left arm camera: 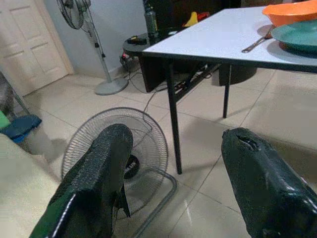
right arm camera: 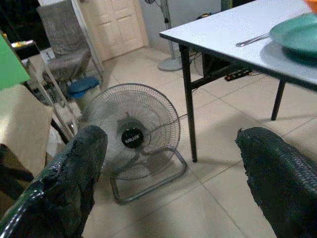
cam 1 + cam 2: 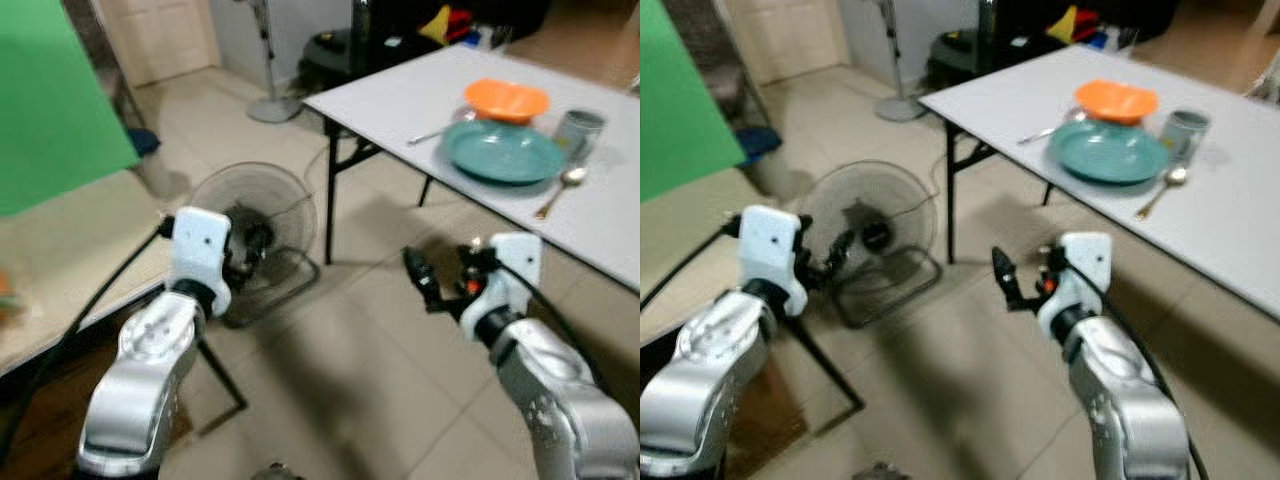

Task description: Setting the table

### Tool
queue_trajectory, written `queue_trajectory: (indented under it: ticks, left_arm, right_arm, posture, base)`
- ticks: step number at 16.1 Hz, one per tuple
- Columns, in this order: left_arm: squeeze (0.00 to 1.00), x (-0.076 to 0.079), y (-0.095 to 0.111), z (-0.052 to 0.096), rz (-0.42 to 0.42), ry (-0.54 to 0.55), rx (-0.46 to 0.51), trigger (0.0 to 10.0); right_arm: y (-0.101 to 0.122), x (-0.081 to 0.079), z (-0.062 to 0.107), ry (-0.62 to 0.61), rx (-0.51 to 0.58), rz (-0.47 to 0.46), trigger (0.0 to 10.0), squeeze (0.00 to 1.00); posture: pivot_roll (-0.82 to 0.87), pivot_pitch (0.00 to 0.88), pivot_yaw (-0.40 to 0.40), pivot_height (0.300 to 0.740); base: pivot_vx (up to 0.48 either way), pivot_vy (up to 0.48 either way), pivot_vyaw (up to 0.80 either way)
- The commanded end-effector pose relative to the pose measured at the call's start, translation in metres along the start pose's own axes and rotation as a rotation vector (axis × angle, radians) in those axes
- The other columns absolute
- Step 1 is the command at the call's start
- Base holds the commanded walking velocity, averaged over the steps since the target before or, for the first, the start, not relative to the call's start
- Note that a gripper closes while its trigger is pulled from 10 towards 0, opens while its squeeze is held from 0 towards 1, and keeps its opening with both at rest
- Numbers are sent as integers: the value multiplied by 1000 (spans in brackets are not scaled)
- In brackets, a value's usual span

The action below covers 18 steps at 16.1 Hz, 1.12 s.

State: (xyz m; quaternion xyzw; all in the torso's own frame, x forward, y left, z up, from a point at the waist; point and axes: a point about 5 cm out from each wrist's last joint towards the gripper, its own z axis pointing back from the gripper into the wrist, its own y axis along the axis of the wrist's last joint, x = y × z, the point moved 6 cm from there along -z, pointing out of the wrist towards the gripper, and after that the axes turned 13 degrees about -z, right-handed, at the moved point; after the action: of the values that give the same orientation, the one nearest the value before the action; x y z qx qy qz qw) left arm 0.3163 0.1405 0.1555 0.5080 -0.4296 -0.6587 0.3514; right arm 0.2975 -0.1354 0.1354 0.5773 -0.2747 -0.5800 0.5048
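Observation:
A white folding table (image 3: 400, 95) stands ahead on the right. On it sits a teal plate (image 3: 503, 152) with an orange bowl (image 3: 506, 100) on its far rim. A metal cup (image 3: 579, 133) and a spoon (image 3: 560, 190) lie to its right, a fork (image 3: 432, 134) to its left. My left gripper (image 3: 250, 245) is held out over the floor, open and empty, in front of the floor fan. My right gripper (image 3: 430, 285) is also open and empty, held higher than the table top, beside the table's near edge. Both wrist views show wide-apart fingers (image 1: 99, 173) (image 2: 74, 173) with nothing between them.
A round floor fan (image 3: 255, 235) sits on the tiles between my arms and the table leg (image 3: 331, 190). A beige counter (image 3: 70, 260) with a green board (image 3: 50, 100) is at my left. A pedestal fan (image 3: 268, 100) and dark furniture stand behind the table.

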Motion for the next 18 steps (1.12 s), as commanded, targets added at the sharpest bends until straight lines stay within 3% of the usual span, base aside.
queue_trajectory:
  ticks: [1,3,18]
  left_arm:
    - [0,-6,-1,0,-7,21,-5,10000]
    - [0,-9,0,2,-7,33,1,10000]
    - [0,-21,13,3,-14,99,49,10000]
  right_arm:
    - [1,-7,-2,31,2,-18,10000,0]
    - [3,-15,-4,85,-1,4,10000,0]
    - [-2,-27,-10,172,-32,37,10000,0]
  posture:
    - [79,0,61,740]
    - [90,0,54,740]
    - [112,0,47,740]
  base:
    - [0,292,0]
    - [0,289,0]
    - [16,0,800]
